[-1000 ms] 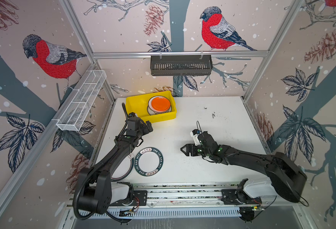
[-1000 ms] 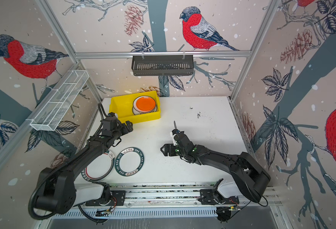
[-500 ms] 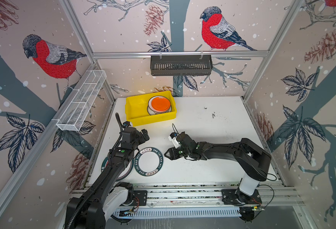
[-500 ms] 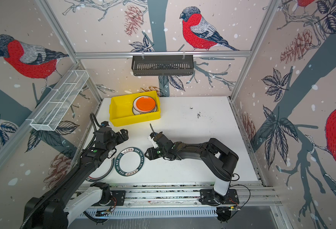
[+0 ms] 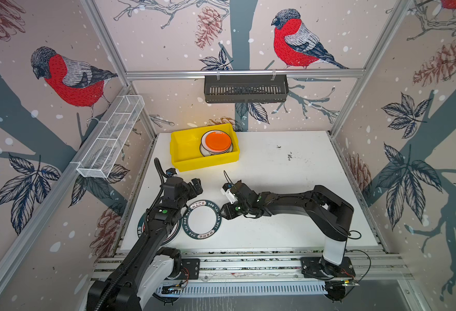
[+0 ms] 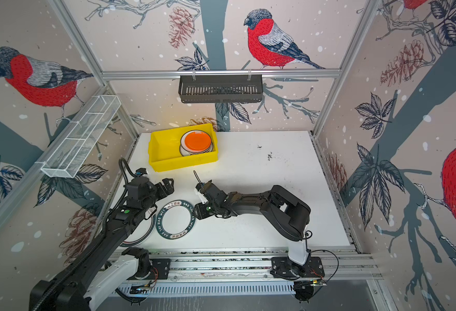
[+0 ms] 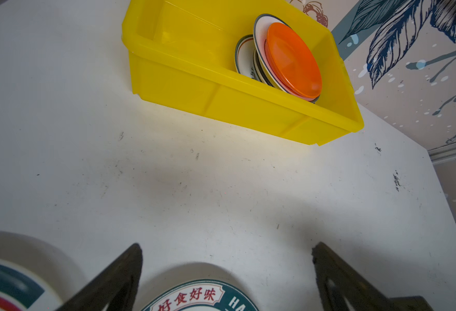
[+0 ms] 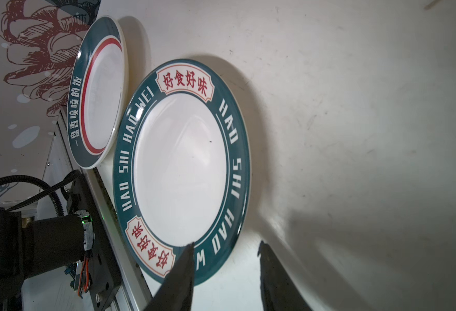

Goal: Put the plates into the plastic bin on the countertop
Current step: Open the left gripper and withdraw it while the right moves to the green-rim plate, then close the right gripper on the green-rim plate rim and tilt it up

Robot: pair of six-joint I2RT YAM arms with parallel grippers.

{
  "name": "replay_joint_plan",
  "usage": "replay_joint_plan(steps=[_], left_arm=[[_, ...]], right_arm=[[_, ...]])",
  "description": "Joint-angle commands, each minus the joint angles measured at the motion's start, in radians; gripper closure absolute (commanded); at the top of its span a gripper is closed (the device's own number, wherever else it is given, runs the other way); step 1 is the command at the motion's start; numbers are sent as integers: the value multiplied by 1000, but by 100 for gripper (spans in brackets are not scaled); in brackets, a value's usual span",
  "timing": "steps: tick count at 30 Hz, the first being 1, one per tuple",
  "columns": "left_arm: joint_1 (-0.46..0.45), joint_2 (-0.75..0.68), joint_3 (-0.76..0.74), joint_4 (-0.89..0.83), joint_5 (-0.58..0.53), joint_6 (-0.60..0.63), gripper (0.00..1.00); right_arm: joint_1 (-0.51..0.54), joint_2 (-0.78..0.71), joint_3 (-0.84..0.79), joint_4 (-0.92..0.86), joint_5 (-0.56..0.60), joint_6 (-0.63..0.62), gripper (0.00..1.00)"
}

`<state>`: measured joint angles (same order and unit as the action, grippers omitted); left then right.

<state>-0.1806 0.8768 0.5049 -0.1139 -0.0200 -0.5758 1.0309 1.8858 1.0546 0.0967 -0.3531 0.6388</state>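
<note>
Right claw (image 8: pixel 226 245) stands half open astride the right rim of the lettered plate (image 8: pixel 181 167): one finger (image 8: pixel 181 274) is over the green band, the other outside it, and nothing is clamped yet. This plate lies flat on the bench (image 5: pixel 275 188), directly ahead of the claw, with a second plate (image 8: pixel 100 102) beside it. Left claw (image 7: pixel 227 250) hangs wide open and empty, just behind the plate. Well behind that sits the yellow bin (image 5: pixel 183 159), already holding a stack.
</note>
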Motion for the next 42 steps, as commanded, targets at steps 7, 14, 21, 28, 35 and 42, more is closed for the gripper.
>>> replay_joint_plan(steps=[7,14,21,28,35,42], left_arm=[[1,-63,-41,35,54,-27,2],[1,-77,-52,44,77,-34,2],[1,-98,-58,41,78,-30,2],[1,-116,-69,41,81,-26,2],[1,-115,-75,51,87,-27,2],[1,-116,-75,51,89,-24,2]], right_arm=[[17,43,38,-12,-35,6,65],[27,59,51,-24,-29,21,66],[31,79,62,-31,-26,41,68],[35,92,73,-36,-23,53,69],[37,114,97,-52,-21,58,77],[17,109,81,-47,-1,86,87]])
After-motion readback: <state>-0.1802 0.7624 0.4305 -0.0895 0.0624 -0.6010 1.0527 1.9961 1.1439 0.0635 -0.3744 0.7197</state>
